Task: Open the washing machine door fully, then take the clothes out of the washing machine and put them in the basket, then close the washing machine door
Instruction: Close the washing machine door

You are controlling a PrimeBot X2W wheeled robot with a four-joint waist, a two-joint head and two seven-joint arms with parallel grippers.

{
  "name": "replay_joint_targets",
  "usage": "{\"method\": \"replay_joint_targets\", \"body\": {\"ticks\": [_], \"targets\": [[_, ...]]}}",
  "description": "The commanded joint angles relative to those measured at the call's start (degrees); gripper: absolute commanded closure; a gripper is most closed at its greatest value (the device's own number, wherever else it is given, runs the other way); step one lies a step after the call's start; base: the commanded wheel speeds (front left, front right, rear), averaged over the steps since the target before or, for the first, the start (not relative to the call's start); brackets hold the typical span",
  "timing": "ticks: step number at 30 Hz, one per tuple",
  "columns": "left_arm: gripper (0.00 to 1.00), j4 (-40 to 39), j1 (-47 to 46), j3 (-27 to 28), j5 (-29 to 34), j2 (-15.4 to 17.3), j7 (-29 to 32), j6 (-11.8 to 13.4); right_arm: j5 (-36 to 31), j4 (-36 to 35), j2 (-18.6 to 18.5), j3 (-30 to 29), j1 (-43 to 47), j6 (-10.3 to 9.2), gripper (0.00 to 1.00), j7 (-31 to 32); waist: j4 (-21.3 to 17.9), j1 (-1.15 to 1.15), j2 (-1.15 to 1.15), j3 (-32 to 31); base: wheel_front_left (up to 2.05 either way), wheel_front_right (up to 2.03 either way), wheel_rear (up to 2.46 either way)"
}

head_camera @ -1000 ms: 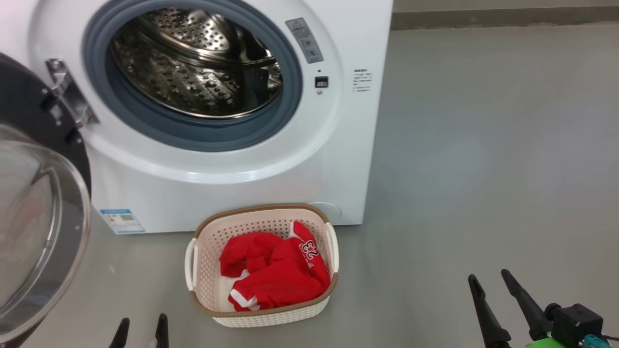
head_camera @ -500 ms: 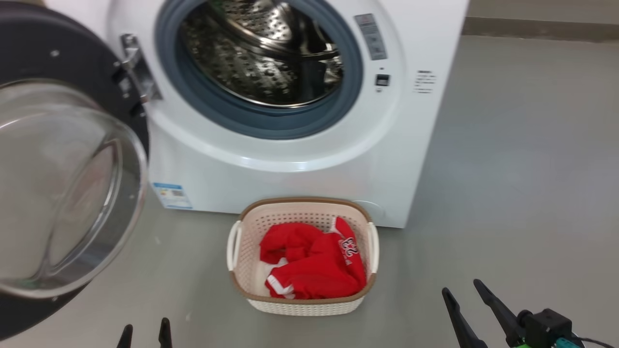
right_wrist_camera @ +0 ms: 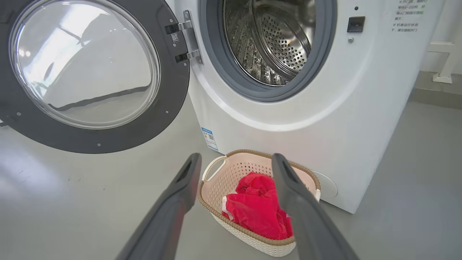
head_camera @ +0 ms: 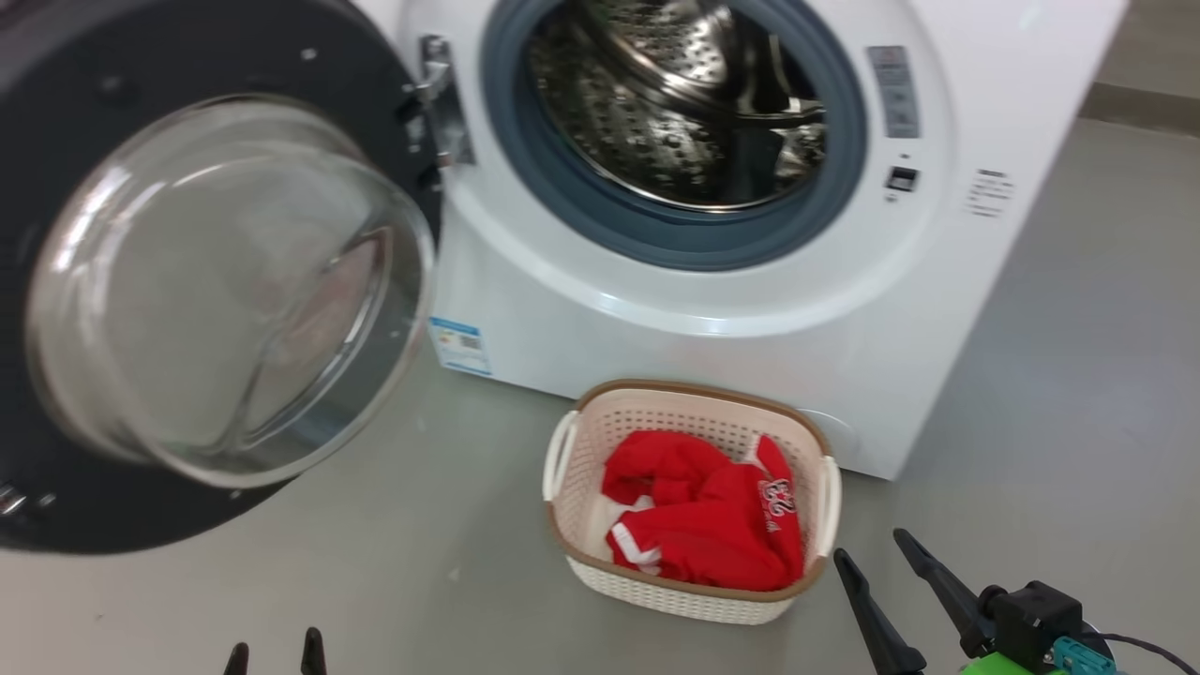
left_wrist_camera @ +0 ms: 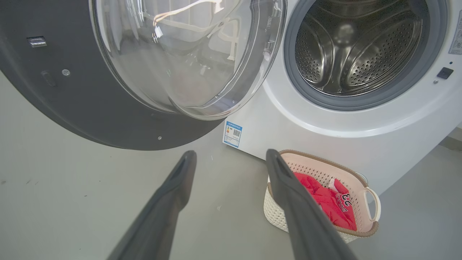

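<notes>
The white washing machine (head_camera: 712, 337) (left_wrist_camera: 325, 133) (right_wrist_camera: 325, 119) stands with its steel drum (head_camera: 675, 103) bare inside. Its black-rimmed door (head_camera: 216, 272) (left_wrist_camera: 119, 72) (right_wrist_camera: 90, 72) is swung wide open to the left on its hinge. On the floor in front sits the cream basket (head_camera: 572, 450) (left_wrist_camera: 361, 184) (right_wrist_camera: 223, 177), holding the red clothes (head_camera: 698, 516) (left_wrist_camera: 330, 202) (right_wrist_camera: 256, 207). My left gripper (head_camera: 274, 658) (left_wrist_camera: 231, 157) is open and empty, below the door. My right gripper (head_camera: 877, 553) (right_wrist_camera: 236, 160) is open and empty, right of the basket.
Grey floor (head_camera: 1059, 394) stretches to the right of the machine and in front of the basket. A darker skirting strip (head_camera: 1139, 103) runs along the wall at the far right. A white frame leg (right_wrist_camera: 447, 65) stands behind the machine.
The head camera has swung left, so machine, door and basket sit further right in the picture. Both grippers stay open and low; the clothes lie unchanged in the basket.
</notes>
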Motion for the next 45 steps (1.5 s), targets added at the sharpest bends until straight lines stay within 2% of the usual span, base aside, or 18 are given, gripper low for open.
{"method": "replay_joint_targets", "body": {"ticks": [1,7,17,23,29,31,32,35,40,45], "targets": [[0.0,-1.5,-0.7,1.8,0.5,0.4,-0.3,0.6,0.7,-0.9,-0.9,1.7,-2.6,0.28,0.0,-0.4,4.2,0.0,0.0,-0.5,0.0,0.0,0.0],[0.0,-3.0,-0.1,2.7,-0.6,0.4,-0.3,1.8,1.1,-0.4,-1.2,4.5,-5.1,0.28,0.0,-0.4,6.5,0.0,0.0,0.4,0.0,0.0,0.0],[0.0,-5.8,1.3,2.7,-2.7,0.4,-0.3,3.7,2.7,1.5,-2.0,9.1,-9.1,0.28,0.0,-0.4,7.1,0.0,0.0,0.9,0.0,0.0,0.0],[0.0,-6.6,1.8,2.3,-3.0,0.4,-0.3,4.0,3.2,1.9,-2.0,9.5,-9.2,0.28,0.0,-0.4,7.0,0.0,0.0,0.6,0.0,0.0,0.0],[0.01,-7.2,1.7,2.3,-2.9,0.4,-0.3,3.2,3.2,1.6,-1.5,8.8,-7.9,0.28,0.0,-0.4,6.7,0.0,0.0,0.1,0.0,0.0,0.0],[0.71,-7.9,1.3,2.5,-3.4,0.4,-0.3,2.7,3.0,1.4,-1.2,8.5,-7.4,0.28,0.0,-0.4,6.7,0.0,0.0,0.0,0.0,0.0,0.0],[1.0,-8.5,1.1,2.8,-3.8,0.4,-0.3,2.4,2.9,1.4,-1.0,8.3,-7.2,0.28,0.0,-0.4,6.6,0.0,0.0,-0.1,0.0,0.0,0.0],[1.0,-11.7,-0.1,4.8,-4.0,0.4,-0.3,1.0,2.8,1.1,-0.7,7.7,-6.5,0.28,0.0,-0.4,6.6,0.0,0.0,-0.1,0.0,0.0,0.0],[1.0,-19.3,-5.0,11.5,-1.4,1.3,-0.3,-3.1,2.4,0.8,-0.5,6.8,-5.5,0.28,0.0,-0.4,6.5,0.0,0.0,0.1,0.0,0.0,0.0],[1.0,-23.8,-13.3,17.9,-0.2,6.5,-0.3,-6.2,2.0,0.4,-0.5,5.9,-5.0,0.28,0.0,-0.4,6.4,0.0,0.0,0.7,0.0,0.0,0.0]]}}
